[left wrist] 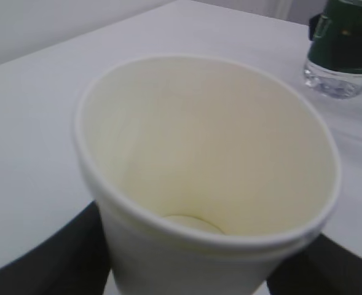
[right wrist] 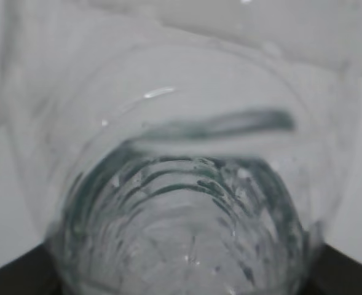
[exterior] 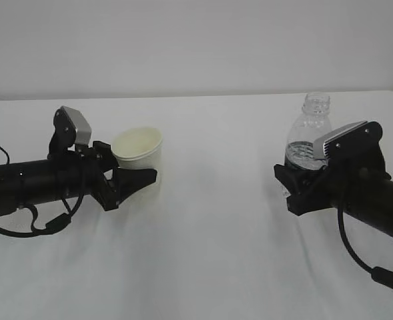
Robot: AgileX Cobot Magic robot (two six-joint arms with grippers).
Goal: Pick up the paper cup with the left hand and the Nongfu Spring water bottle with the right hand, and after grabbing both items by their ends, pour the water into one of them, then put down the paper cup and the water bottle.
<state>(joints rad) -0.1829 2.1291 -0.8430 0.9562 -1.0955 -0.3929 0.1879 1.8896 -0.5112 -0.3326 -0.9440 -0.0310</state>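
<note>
Clearly the cup (exterior: 138,148) is sitting between the left hand's (exterior: 124,179) jaws, low on its wall near the base, its mouth tilting slightly toward the middle of the table (exterior: 216,220). From the left wrist view its cream inside (left wrist: 211,147) is looking dry and empty. Being thin paper, it is likely very light and easy to crush, so the hold belongs down by the stiffer bottom ring, with only gentle pressure; the rolled rim is stiffening the mouth but is best left free for pouring. The jaws are standing fairly wide, closed on the cup's sides.

Well apart on the right, the bottle (exterior: 308,137) is standing upright and capless, its lower body clamped in the right hand (exterior: 299,183). Its ribbed clear plastic is probably springy and a little slick, and it will dent if squeezed hard. Some water (right wrist: 187,239) seems to be lying in the bottom, though how much I cannot tell. That would make it the heavier of the two, with weight shifting as it tips. Both appear lifted or just off the table; contact is unclear.
</note>
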